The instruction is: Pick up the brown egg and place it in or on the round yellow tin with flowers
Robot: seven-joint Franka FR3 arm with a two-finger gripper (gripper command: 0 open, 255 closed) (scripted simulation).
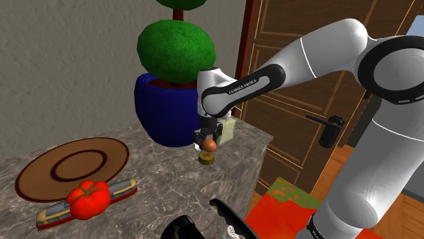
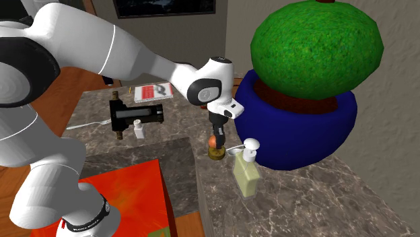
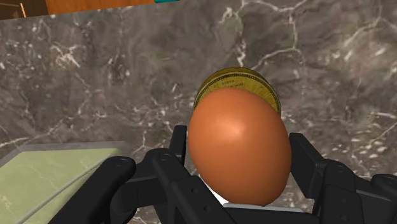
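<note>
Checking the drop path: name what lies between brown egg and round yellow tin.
Nothing: the shoulder view shows the brown egg, in the black gripper, just above the round yellow tin.

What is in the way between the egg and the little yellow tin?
Nothing that I can see. The end effector grips the brown egg just above the round yellow tin, with nothing between them. The soap bottle stands beside the tin, not in the way.

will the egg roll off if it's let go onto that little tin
Likely to roll: the brown egg is smooth and rounded, and the yellow tin beneath looks hardly wider. Probably slippery, as the fingers clasp only curved sides.
</note>
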